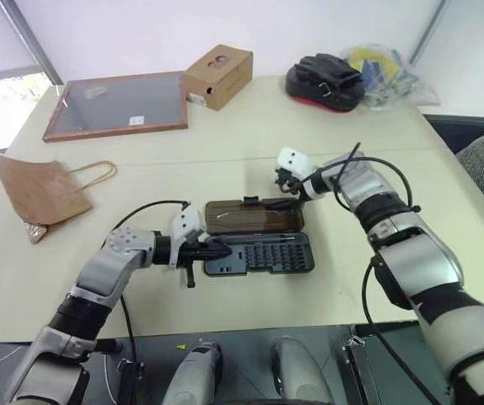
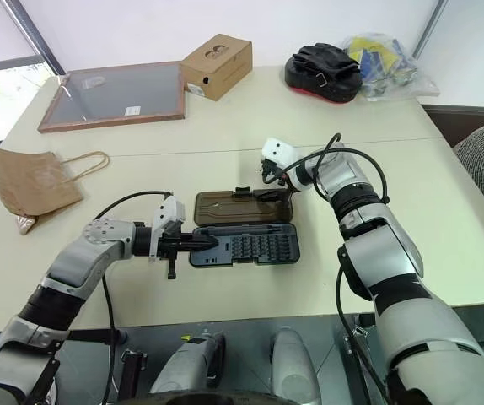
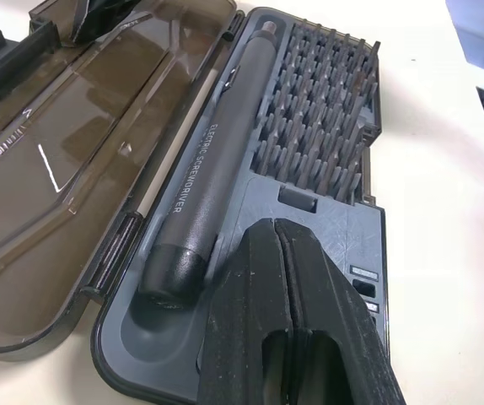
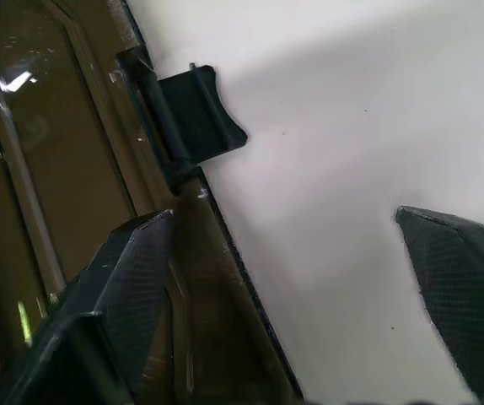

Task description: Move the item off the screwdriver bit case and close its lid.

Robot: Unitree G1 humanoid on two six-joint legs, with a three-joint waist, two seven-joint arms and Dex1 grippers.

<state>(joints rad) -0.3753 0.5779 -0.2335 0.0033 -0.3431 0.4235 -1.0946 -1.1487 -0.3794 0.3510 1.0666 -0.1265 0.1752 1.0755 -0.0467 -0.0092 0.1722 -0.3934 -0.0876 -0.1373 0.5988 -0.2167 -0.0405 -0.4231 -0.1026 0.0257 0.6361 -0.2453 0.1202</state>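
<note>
The bag (image 1: 40, 190) lay at left, well apart from the case (image 1: 259, 253), so closing the lid (image 1: 255, 217) was in hand; the left gripper (image 1: 217, 250), shut, pressed the base's left end; the right gripper (image 4: 284, 278), fingers apart, straddled the lid's far edge and needed to lift it over; the latch's state was hard to judge.

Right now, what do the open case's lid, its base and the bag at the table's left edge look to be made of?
Lid: glossy smoky-brown translucent plastic; the table shows through and light glints on it.
Base: matte grey-blue plastic, apparently moulded, with rows of bits.
Bag: creased brown kraft-looking paper with twisted loop handles.
</note>
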